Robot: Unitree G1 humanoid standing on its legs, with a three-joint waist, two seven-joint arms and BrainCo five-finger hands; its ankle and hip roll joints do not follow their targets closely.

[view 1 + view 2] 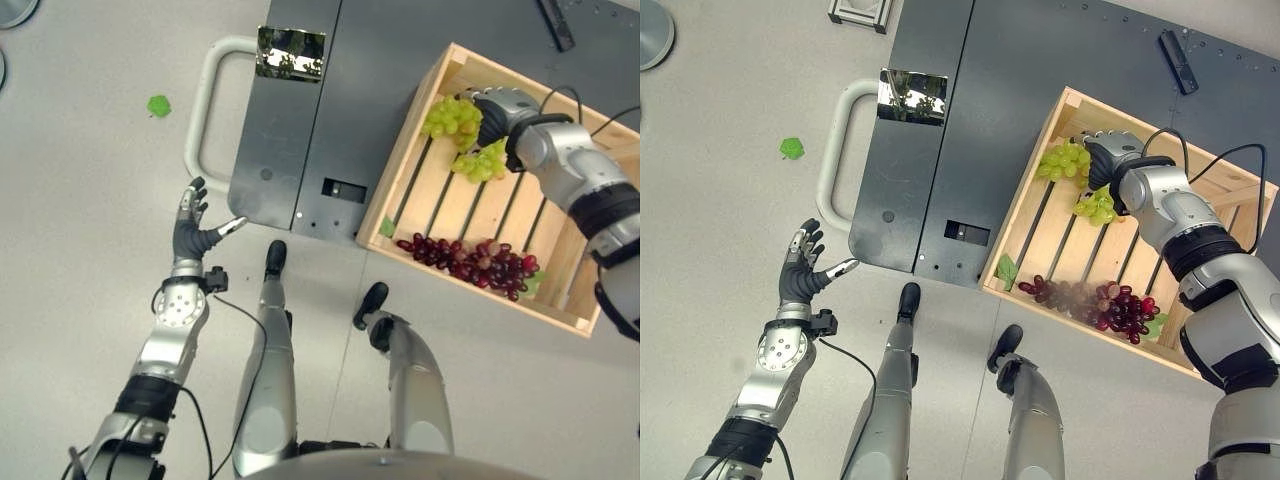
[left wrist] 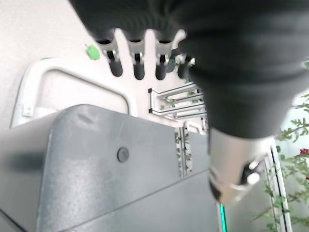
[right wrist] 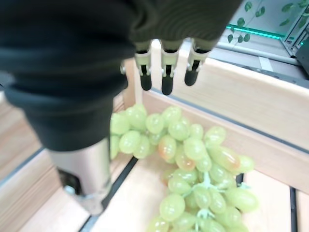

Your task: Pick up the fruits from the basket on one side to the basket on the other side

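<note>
- Beneath the fingers of the right hand (image 3: 91,96), a bunch of green grapes (image 3: 193,164) lies on the slats in a far corner of the wooden crate (image 1: 1035,200). The right wrist view shows those fingers straight and spread, dark tips hanging just above the fruit, with nothing in their hold.
- Past the thumb side, toward the crate's near wall, a bunch of red grapes (image 1: 475,262) rests well apart from the green bunch, with a green leaf (image 1: 1007,270) beside it.
- Outside the crate sits a dark grey cart deck (image 1: 290,130) with a pale loop handle (image 1: 205,110).
- Near that deck's corner hovers the left hand (image 1: 192,232), its fingers extended and empty.
- Risk, as a judgement: the bunch is loose and sits tight to the crate wall, so closing fingers may strike the wood, pinch only a few grapes, and let the rest tear away or drop.
</note>
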